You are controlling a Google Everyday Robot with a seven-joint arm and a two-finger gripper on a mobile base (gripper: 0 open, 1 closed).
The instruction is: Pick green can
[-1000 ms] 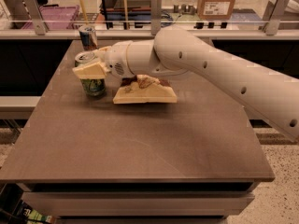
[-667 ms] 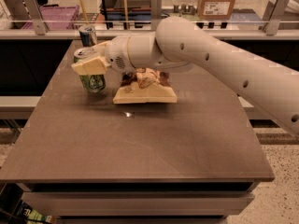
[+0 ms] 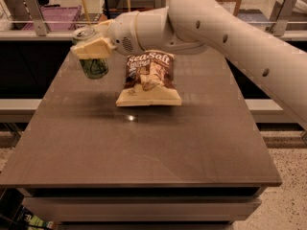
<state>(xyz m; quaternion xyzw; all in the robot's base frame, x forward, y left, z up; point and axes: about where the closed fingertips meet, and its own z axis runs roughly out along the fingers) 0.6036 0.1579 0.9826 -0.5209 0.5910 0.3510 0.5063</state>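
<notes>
The green can (image 3: 94,67) has a green body with pale markings and a silver top. It hangs in the air above the far left part of the brown table (image 3: 144,143), clear of the surface. My gripper (image 3: 92,48) is shut around the can's upper half, its cream fingers (image 3: 96,48) wrapped across the front. The white arm (image 3: 230,32) reaches in from the right. The slimmer dark can is hidden in this view.
A bag of sea salt chips (image 3: 148,78) lies flat on the table just right of the can. Behind the table runs a counter with a rail and a purple crate (image 3: 55,18). The floor (image 3: 288,176) drops off on the right.
The can was standing on the table in my gripper's grasp; now it is lifted off the surface. The dark can behind has gone out of sight.
</notes>
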